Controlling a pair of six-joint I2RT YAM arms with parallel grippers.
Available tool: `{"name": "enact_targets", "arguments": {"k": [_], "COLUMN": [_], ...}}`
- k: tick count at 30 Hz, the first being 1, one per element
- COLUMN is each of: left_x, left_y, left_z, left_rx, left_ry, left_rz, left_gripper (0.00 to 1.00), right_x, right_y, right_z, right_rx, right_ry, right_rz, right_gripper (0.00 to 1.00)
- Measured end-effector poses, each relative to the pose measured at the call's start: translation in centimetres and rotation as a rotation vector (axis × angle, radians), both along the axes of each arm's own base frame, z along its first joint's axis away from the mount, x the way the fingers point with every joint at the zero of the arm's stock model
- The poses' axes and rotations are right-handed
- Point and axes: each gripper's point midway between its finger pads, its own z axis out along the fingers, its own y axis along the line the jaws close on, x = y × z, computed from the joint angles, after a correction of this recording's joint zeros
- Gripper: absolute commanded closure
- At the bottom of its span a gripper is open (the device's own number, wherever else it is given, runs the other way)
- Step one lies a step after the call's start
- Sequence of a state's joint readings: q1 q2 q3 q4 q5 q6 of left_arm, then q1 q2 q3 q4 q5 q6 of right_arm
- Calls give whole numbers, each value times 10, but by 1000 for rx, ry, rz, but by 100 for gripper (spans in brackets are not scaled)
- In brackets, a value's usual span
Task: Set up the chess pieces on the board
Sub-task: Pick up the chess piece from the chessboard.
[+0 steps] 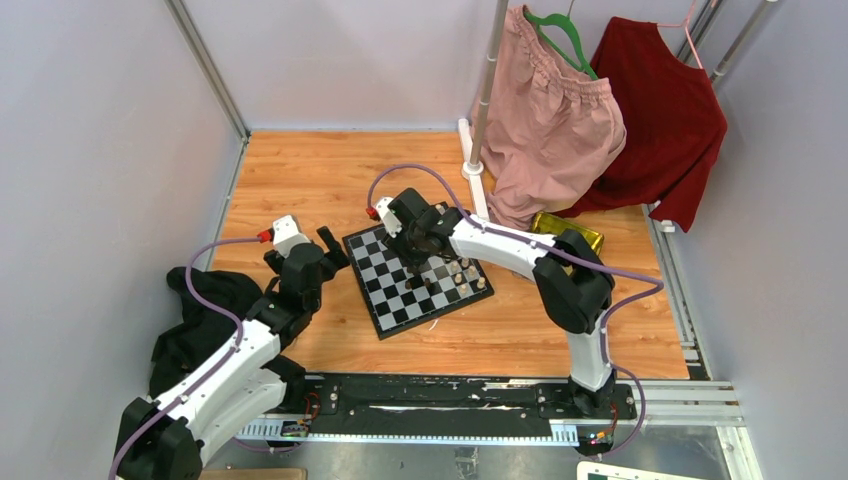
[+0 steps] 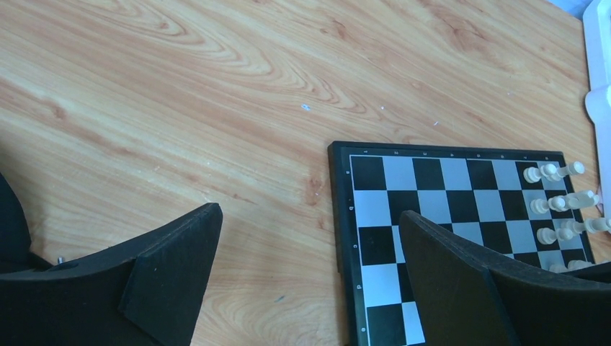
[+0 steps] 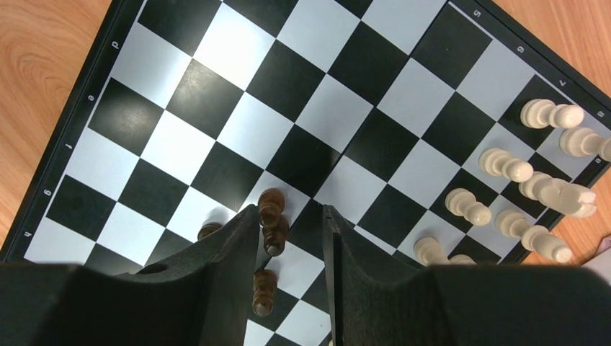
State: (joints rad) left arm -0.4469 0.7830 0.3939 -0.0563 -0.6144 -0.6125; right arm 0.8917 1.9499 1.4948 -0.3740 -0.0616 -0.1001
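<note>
The board (image 1: 400, 295) lies tilted in the middle of the wooden table. My right gripper (image 3: 290, 216) hangs low over the board (image 3: 238, 50), its jaws partly open. Three dark brown chess pieces (image 3: 274, 220) stand in a line between its fingers, close against the left finger (image 3: 241, 231) and apart from the right one. A fourth dark piece (image 3: 210, 231) peeks out beside that left finger. My left gripper (image 2: 310, 213) stands wide open and empty just beside the board's left edge (image 2: 339, 216), both fingers above bare wood.
Several cream-white pieces (image 3: 504, 166) stand in two rows along one edge of the board (image 1: 465, 275). A gold tray (image 1: 567, 232) lies behind the right arm. A rack pole (image 1: 485, 90) with pink (image 1: 545, 120) and red (image 1: 665, 110) garments stands behind. Black cloth (image 1: 195, 320) lies at left.
</note>
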Motion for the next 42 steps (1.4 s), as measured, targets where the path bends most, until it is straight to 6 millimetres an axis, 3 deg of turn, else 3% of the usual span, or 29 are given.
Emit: {"name": "enact_targets", "arguments": {"k": [26,33,42], "left_x": [0,0,0], "left_y": [0,0,1], "left_z": [3,4,6], "left_rx": [-6,-7,-12], "left_ry": [-13,-14,-22], "left_rz": [0,1,9], "left_gripper": [1,1,1], "right_x": [-5,-6,-5], "right_y": [5,5,6], "right_z": [-21,-21,-17], "right_rx": [-22,-21,-25], "right_ry": [57,61,63], "right_rz": [25,26,28], "right_gripper": [76,100,100]}}
